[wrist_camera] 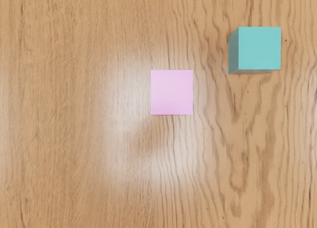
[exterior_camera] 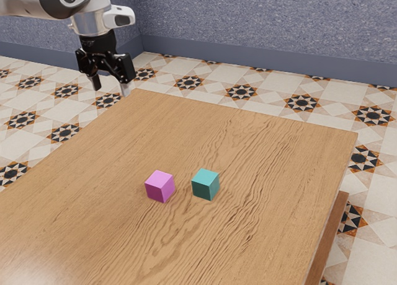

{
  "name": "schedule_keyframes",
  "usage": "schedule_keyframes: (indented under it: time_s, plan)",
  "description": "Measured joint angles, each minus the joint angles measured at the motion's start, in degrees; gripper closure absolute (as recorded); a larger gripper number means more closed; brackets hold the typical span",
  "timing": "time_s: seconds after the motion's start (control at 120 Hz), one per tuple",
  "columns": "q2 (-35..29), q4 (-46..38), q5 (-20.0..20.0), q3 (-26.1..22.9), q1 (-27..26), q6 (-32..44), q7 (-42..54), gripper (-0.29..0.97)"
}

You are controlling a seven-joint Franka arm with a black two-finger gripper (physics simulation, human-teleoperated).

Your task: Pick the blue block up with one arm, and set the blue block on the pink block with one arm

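Surface: wooden, carries both blocks.
Pincer: upper left of frame, raised, fingers apart, empty.
Pink block: mid-frame.
Blue block: just beside it toward the exterior view's right, not touching.
We judge pickup unstarted; next we must reach over the blue block and descend.

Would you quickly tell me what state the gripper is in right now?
Gripper: open, holding nothing, raised well clear of the blue block and pink block on the table.
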Motion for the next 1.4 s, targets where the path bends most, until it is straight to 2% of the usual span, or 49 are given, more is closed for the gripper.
schedule_keyframes:
  time_s: [0.05, 0.125, 0.508, 0.625, 0.725, 0.792, 0.842, 0.875, 0.925, 0.992, 1.15, 1.225, 1.4]
  plan:
    - [7.42, 14.86, -0.35, 5.76, -4.77, -2.53, -0.80, 0.00]
    - [11.09, 22.20, -0.67, 8.63, -4.44, -5.33, -1.87, 0.00]
    - [12.31, 24.64, -1.02, 9.36, -4.19, -10.69, -5.69, 0.00]
    - [12.06, 25.26, -0.83, 5.96, -1.28, -11.18, -6.36, 0.00]
    - [6.46, 30.33, -2.11, 3.24, -0.61, -11.87, -6.89, 0.00]
    - [5.10, 31.28, -2.81, -2.79, -1.82, -12.18, -7.30, 0.00]
    - [5.46, 31.10, -2.74, -9.57, -2.94, -12.24, -7.51, 0.00]
    - [6.43, 31.04, -2.29, -12.97, -5.22, -12.19, -7.67, 0.00]
    - [8.02, 30.95, -1.30, -15.46, -9.44, -12.01, -7.95, 0.00]
    - [10.01, 30.90, 0.35, -16.56, -12.87, -11.15, -8.37, 0.00]
    - [15.91, 30.77, 4.82, -16.86, -15.47, -8.33, -9.50, 0.00]
    - [20.72, 28.21, 6.54, -16.77, -15.83, -5.61, -10.17, 0.00]
    - [24.46, 25.38, 8.16, -16.56, -15.69, -0.79, -12.04, 0.00]
